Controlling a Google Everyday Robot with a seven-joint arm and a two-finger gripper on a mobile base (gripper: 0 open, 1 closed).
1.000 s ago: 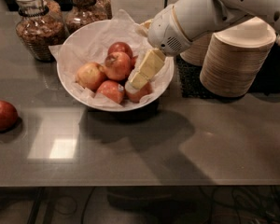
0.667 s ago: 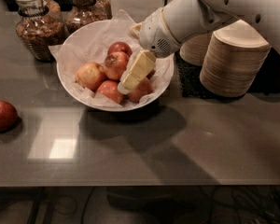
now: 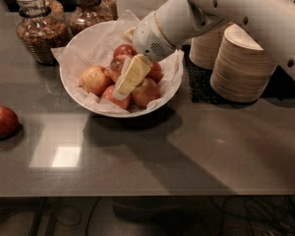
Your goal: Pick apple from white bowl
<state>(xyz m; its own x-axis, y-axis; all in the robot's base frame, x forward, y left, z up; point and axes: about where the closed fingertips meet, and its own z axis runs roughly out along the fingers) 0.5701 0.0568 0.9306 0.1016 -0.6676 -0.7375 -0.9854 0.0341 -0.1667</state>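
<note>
White bowl [image 3: 88, 103], upper ctr of table [image 3: 196, 156], paper-lined, w/ several apples. Hand [image 3: 122, 88] dips among them, tip just left of the apple [image 3: 147, 92]; open or closed, can't tell.

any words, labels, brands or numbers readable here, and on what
No text can be read anywhere in this view.
On the jars: no label shows.
On the stacked bowls: plain, no print.
On the white bowl and its paper: nothing.
On the gripper, low in the white bowl over the apples: no marking shows.
</note>
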